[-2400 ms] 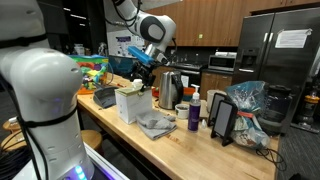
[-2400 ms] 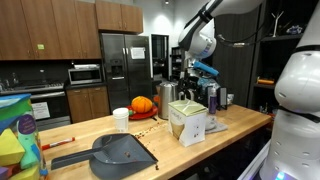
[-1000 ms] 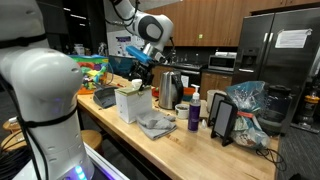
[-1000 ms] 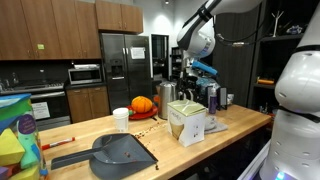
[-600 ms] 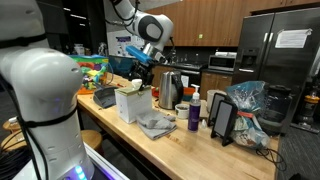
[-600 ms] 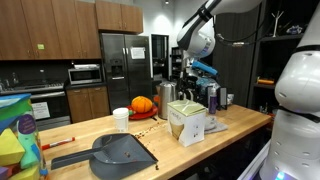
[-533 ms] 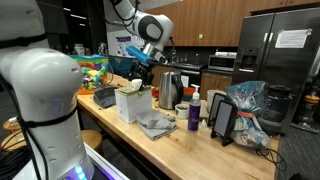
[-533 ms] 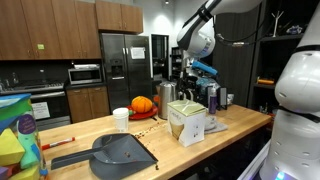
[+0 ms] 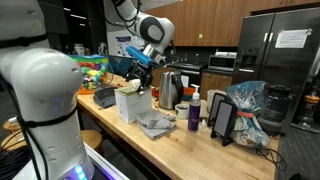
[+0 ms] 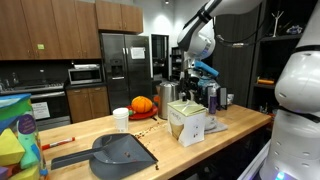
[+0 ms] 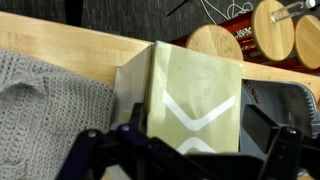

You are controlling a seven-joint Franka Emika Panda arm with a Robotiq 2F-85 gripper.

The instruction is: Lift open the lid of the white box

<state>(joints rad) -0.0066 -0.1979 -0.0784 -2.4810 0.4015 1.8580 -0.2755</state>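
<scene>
The white box (image 9: 129,104) (image 10: 187,123) stands on the wooden counter between the grey cloth and the dustpan. Its lid (image 11: 195,85) lies flat on top, pale with a white X mark, and fills the middle of the wrist view; one side of the box (image 11: 133,88) shows at the left. My gripper (image 9: 143,70) (image 10: 206,71) is down at the top of the box, its fingers astride it. In the wrist view the gripper (image 11: 199,122) is open, with its dark fingers (image 11: 262,124) spread wider than the lid and the top of the box between them.
A grey knitted cloth (image 9: 155,125) (image 11: 50,110) lies beside the box. A steel kettle (image 9: 170,90) stands behind it. A dark dustpan (image 9: 105,97) (image 10: 115,152) lies on the other side. A purple bottle (image 9: 194,116), a paper cup (image 10: 121,119) and a pumpkin (image 10: 143,104) also stand on the counter.
</scene>
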